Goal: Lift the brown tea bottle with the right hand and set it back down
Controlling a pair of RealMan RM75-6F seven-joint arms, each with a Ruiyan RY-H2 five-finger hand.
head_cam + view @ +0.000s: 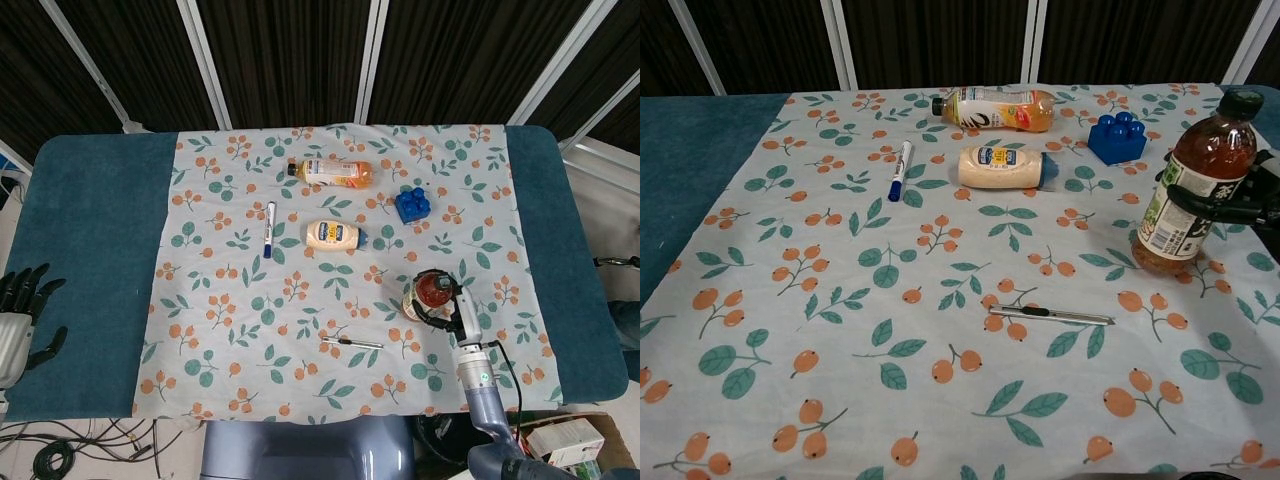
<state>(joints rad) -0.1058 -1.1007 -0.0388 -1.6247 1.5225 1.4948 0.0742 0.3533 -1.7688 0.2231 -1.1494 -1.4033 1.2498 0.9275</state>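
At the lower left edge of the head view my left hand hangs idle above the teal table, its fingers spread and grasping nothing; the chest view does not show it

Across the floral cloth, from left to right, lie a blue-capped marker, an orange juice bottle on its side, a mayonnaise bottle also on its side, a silver pen and a blue toy brick, none of them touching the task's thing

At the right edge of the chest view the brown tea bottle stands nearly upright with a slight tilt, and my right hand grasps it, dark fingers wrapped around the label at mid-body. Whether its base clears the cloth I cannot tell from here. It has a dark green cap, a clear plastic body filled almost to the shoulder with amber-brown tea, and a white and green label around its lower half

Judging by the fill, I expect it to feel fairly heavy and a little top-loaded, with liquid that shifts if I tip it. The plastic wall looks smooth and likely gives under pressure, so the labelled waist, where my fingers already sit, seems the best hold: firm but not crushing, and kept vertical
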